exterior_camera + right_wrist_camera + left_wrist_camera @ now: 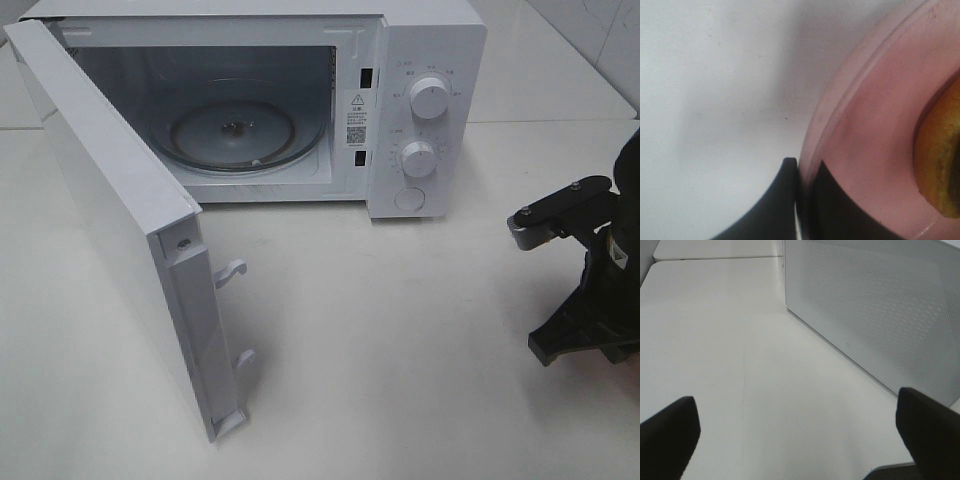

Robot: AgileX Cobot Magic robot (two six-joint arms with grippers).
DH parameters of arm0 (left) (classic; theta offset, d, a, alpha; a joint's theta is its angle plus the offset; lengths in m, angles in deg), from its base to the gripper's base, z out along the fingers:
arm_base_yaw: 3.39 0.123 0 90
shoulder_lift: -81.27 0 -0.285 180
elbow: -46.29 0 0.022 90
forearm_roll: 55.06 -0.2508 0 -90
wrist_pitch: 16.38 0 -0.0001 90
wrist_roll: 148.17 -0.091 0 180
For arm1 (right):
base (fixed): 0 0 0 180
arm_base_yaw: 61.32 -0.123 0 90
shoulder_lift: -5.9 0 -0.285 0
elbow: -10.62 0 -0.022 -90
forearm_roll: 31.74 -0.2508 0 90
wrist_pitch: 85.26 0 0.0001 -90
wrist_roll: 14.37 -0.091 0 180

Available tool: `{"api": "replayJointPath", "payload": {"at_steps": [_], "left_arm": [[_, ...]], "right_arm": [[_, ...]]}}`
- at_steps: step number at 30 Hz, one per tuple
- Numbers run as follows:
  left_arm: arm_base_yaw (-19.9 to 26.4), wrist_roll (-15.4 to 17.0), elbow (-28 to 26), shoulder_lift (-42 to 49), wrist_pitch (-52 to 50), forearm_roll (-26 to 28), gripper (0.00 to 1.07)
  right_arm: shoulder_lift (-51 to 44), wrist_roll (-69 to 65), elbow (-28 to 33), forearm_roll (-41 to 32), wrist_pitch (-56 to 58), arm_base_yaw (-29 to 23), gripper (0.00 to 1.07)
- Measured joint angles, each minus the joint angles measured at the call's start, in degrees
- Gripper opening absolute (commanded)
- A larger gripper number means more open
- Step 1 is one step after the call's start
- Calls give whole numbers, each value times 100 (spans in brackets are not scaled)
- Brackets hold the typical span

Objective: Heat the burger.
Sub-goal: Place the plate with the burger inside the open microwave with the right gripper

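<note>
- Right pincer [799,167] is clamped on the rim of a round pink plate [870,150]; its black arm [590,290] is seen at 4 o'clock in the high view.
- The golden-brown bunned burger [940,160] is seated on that plate.
- Left pincer [797,427] is spread wide, nothing held.

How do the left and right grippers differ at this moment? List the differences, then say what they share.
The left gripper stands wide open; the right gripper is shut. The left gripper holds nothing, with only bare table showing between its fingers; the right gripper pinches the rim of the pink plate that carries the burger. Both have dark fingers.
</note>
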State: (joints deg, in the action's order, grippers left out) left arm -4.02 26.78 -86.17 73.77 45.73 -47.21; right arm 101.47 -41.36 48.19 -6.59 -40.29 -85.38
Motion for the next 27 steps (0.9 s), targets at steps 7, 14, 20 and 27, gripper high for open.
{"api": "replayJointPath", "payload": {"at_steps": [7,14,20,27], "left_arm": [[0,0,0,0,0,0,100],[0,0,0,0,0,0,100],[0,0,0,0,0,0,100],[0,0,0,0,0,0,100]], "right_arm": [[-275,0,0,132,281,-722,0],[-390,80,0,143,401,-1364,0],[-401,166,0,143,510,-1879,0],[-401,321,0,143,550,-2481,0]]}}
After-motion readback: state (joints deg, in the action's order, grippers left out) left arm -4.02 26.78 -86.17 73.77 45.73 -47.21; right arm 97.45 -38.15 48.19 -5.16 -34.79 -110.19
